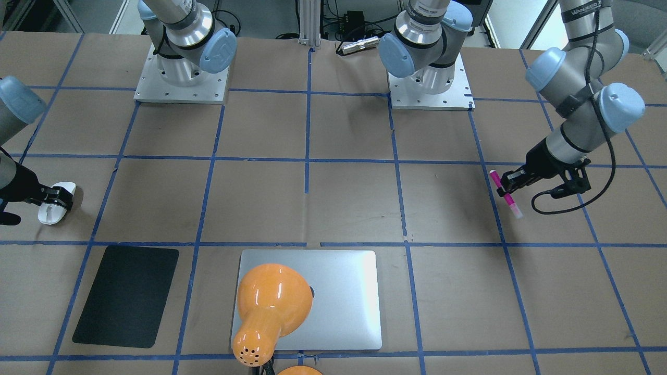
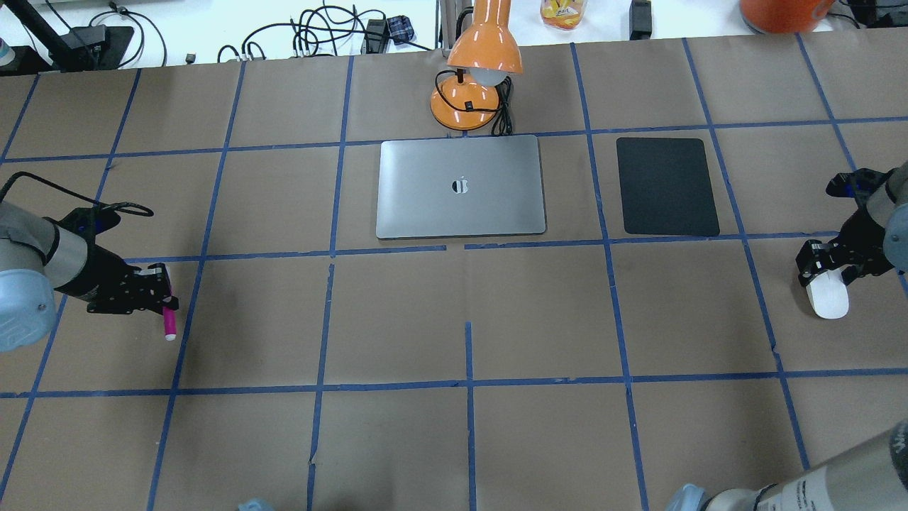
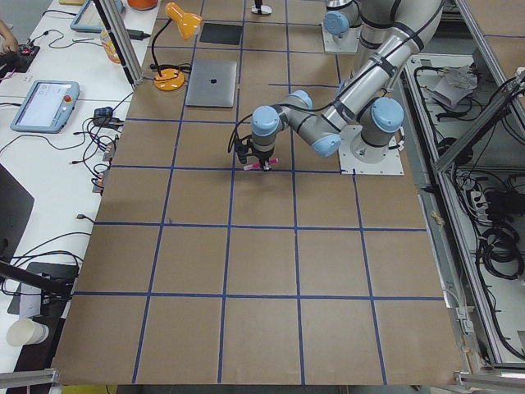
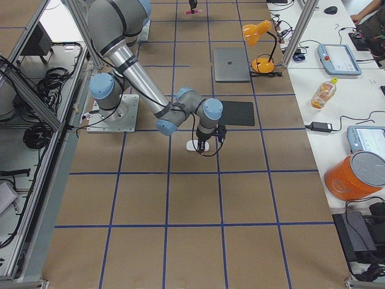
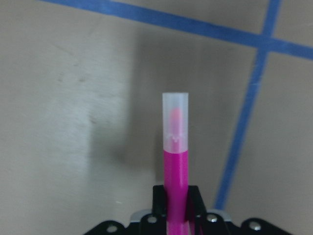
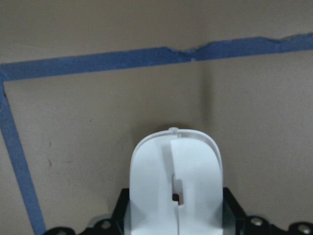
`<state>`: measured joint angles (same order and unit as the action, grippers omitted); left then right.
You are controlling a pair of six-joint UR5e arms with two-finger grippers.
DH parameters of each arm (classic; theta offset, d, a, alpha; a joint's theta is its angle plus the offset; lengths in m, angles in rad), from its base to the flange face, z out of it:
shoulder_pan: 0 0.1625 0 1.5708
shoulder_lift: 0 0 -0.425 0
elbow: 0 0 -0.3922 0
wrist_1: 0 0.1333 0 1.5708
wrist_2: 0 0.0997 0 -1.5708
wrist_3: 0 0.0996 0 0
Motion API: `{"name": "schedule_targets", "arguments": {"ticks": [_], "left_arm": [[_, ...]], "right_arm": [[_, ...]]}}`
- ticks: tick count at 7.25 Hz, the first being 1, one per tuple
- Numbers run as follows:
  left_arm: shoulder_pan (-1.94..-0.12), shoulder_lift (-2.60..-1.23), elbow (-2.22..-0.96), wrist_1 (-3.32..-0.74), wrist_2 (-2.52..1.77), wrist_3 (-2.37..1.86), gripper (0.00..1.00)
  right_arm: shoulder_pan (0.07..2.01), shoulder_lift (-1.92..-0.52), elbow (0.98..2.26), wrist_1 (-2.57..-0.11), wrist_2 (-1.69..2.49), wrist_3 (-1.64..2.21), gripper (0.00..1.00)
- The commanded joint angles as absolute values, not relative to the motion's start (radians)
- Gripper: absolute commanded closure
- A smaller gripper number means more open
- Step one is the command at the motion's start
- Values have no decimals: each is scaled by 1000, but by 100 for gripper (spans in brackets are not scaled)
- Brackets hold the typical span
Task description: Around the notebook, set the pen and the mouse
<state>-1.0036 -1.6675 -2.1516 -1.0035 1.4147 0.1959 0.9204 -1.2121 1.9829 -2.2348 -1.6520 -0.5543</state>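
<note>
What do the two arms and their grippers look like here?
The left arm and right arm are silver-grey tubes with round pale blue joint caps, on square silver base plates. The left gripper and right gripper are black and two-fingered. A thin black cable loops from the left wrist. Dark lettering marks that arm's upper link.
</note>
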Motion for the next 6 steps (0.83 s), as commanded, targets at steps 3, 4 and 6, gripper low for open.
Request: {"name": "schedule_targets", "arguments": {"ticks": [3, 4, 6], "left_arm": [[-1514, -1621, -2145, -1008, 1405, -850, 100], [-1643, -1641, -2140, -926, 1404, -1131, 100], [-1832, -1722, -2090, -841, 1411, -1476, 100]], "right_arm": [[955, -1287, 1982, -2208, -1648, -548, 69], [1004, -1313, 1974, -2182, -1649, -545, 69], [1089, -1292, 1926, -2195, -1629, -438, 69]]}}
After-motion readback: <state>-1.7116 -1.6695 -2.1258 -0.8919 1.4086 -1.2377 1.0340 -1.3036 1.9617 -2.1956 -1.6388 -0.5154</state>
